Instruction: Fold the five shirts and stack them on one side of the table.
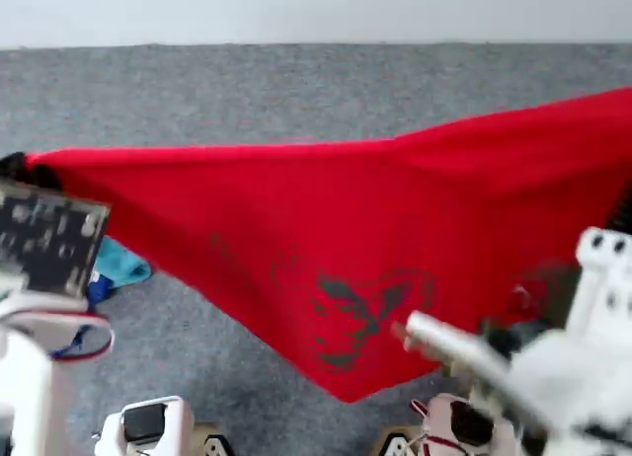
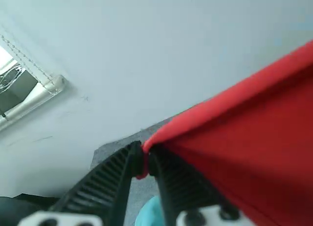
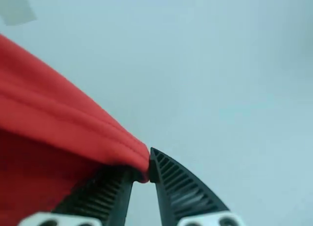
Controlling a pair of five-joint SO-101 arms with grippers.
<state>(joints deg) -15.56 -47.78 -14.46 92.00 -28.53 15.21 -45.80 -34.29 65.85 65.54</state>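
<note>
Two sets of jaws each pinch an end of one red shirt point(image 1: 326, 229). The left jaws are closed tight on a folded corner of the red shirt point(image 2: 244, 138), with a small nub of fabric caught between their ribbed black inner faces. The right jaws are clamped on the stitched hem of the red shirt point(image 3: 49, 138), where the hem's rolled edge ends right at their tips.

In the high view the shirt is stretched between the two arms. Its upper edge runs from about 9 o'clock, where the left arm point(image 1: 39, 308) has it, up to about 2 o'clock at the frame's edge. The body of the shirt hangs from that line as a broad triangle, with its lowest point near 6 o'clock. A dark printed graphic point(image 1: 360, 313) sits on the cloth at about 5 o'clock from the middle. The right arm point(image 1: 553, 357) stands at about 4 o'clock, in front of the shirt's lower right part.

A teal cloth point(image 1: 123, 264) lies bunched on the grey worktop point(image 1: 296, 91) at about 8 o'clock, just below the shirt's lower left edge and beside the left arm. It also shows beneath the left jaws in the left wrist view point(image 2: 149, 214). A pale wall point(image 1: 296, 12) runs along the worktop's far side at 12 o'clock.
</note>
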